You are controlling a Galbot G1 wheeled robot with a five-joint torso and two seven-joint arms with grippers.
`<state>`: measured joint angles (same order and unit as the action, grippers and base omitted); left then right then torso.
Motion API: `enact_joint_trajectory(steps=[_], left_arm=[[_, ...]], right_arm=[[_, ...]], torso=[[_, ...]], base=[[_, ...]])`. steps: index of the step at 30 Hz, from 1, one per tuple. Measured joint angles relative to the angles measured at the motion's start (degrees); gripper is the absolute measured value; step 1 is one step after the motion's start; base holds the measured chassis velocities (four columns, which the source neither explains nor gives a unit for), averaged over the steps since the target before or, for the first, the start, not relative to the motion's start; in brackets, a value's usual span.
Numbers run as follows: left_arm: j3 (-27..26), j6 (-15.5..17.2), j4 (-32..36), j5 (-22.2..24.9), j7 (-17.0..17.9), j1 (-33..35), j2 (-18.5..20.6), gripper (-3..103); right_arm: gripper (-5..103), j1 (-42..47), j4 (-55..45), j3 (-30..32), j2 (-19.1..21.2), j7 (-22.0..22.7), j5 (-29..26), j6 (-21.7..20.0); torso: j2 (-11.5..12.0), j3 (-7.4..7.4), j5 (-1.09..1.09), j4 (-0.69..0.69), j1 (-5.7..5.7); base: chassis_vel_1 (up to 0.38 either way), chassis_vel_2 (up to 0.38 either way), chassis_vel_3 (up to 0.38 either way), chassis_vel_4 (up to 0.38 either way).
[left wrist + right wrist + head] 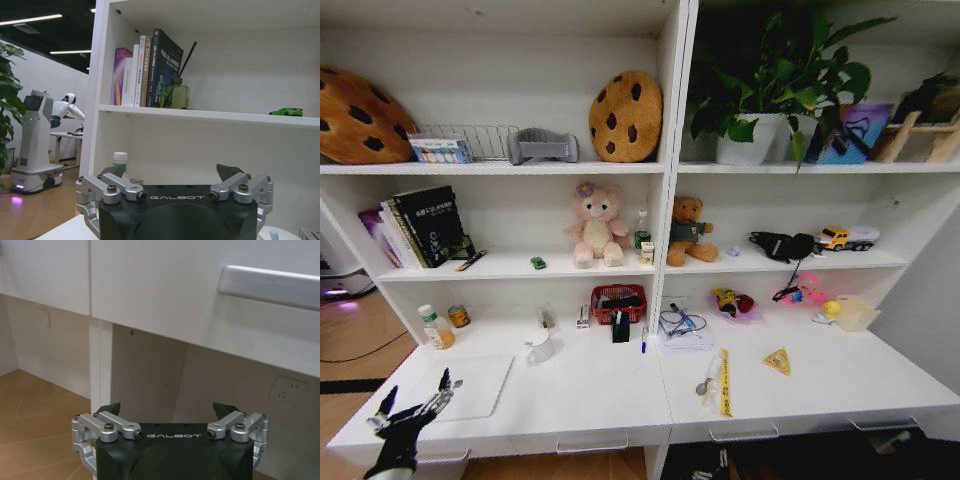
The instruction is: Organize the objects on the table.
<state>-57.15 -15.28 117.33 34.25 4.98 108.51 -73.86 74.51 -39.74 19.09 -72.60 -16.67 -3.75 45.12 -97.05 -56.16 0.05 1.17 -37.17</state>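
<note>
Over the table's (pixel 620 400) front left corner hangs the left gripper (pixel 418 407), fingers spread apart and empty. Just beside it lies the laptop (pixel 470 385); farther back stand a mug (pixel 541 348) and bottle (pixel 436 327). Below the desktop, the right gripper (pixel 169 412) faces a drawer handle (pixel 270 286), jaws wide.

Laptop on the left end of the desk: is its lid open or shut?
Shut. The laptop lies flat on the table as one thin silver slab, with no raised screen or keyboard showing.
</note>
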Motion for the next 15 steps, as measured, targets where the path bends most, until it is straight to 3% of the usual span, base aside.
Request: enact_joint_trajectory(steps=[8,15], left_arm=[[-0.1,-0.1,0.3,0.1,0.0,0.1,-0.4,100],[-0.2,-0.2,0.4,0.0,0.0,0.0,-0.4,100]], right_arm=[[100,5.7,-5.4,1.0,-0.2,0.0,-1.8,0.6],[100,14.9,-15.9,2.7,2.7,-6.1,-7.0,0.7]], torso=[[0.0,0.01,0.0,0.0,0.0],[0.0,0.0,0.01,0.01,0.0]], base=[[0.0,0.0,0.0,0.0],[0.0,0.0,0.0,0.0]])
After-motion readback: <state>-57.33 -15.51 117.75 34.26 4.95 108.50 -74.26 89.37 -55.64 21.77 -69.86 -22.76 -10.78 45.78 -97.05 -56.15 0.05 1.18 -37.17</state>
